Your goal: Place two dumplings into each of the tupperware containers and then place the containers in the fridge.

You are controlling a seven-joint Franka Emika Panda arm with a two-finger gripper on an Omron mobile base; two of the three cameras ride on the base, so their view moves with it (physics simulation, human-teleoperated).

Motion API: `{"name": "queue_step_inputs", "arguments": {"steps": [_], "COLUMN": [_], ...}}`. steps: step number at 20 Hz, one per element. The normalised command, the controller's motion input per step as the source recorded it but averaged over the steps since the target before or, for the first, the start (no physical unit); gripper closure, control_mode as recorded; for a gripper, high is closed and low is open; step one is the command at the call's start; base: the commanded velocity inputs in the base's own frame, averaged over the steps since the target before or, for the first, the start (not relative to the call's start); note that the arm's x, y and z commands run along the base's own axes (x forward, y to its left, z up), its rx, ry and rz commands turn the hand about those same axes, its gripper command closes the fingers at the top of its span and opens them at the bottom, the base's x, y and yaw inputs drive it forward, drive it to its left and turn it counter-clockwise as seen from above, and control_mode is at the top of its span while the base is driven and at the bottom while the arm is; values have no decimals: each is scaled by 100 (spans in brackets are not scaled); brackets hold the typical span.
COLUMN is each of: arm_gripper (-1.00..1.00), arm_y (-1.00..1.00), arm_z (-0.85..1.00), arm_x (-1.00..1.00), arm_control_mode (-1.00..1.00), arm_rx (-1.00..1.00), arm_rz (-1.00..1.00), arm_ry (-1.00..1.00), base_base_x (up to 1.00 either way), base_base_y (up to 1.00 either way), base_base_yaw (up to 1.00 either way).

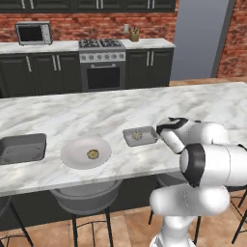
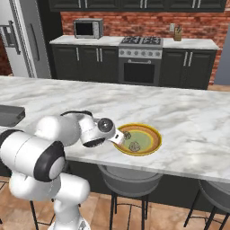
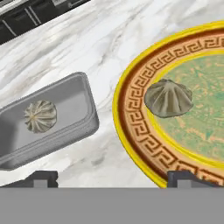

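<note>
A small grey tupperware container (image 1: 140, 136) (image 3: 48, 118) lies on the marble island with one dumpling (image 3: 40, 116) inside. Beside it sits a yellow-rimmed plate (image 2: 152, 143) (image 3: 131, 127) carrying two dumplings (image 2: 128, 134) (image 2: 134, 146); the hand view shows one of them (image 3: 168, 98). My gripper (image 3: 113, 177) (image 2: 117, 137) (image 1: 160, 131) hovers open and holds nothing, low over the counter between the container and this plate. A round white plate (image 1: 72, 157) further left holds another dumpling (image 1: 92, 154). The fridge (image 2: 22, 36) stands at the far left.
Another grey rectangular container (image 1: 21, 147) (image 2: 9, 114) sits at the island's left end. Stools (image 1: 87, 198) stand under the near edge. Stove (image 1: 102, 60), microwave (image 1: 34, 33) and dark cabinets line the brick back wall.
</note>
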Motion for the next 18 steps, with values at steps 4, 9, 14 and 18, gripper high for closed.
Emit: {"name": "queue_step_inputs", "arguments": {"steps": [4, 9, 14, 18], "arm_gripper": [-100, -100, -100, -100], "arm_y": [-81, -61, -61, -7], "arm_z": [77, 90, 31, -29], "arm_x": [-53, -5, 0, 1], "arm_control_mode": [-100, -100, -100, -100], "arm_rx": [-10, -8, -12, 0], "arm_rz": [0, 5, 2, -2], "arm_ry": [14, 15, 38, 26], "base_base_x": [0, 0, 0, 0], "base_base_y": [0, 0, 0, 0], "base_base_yaw": [0, 0, 0, 0]}}
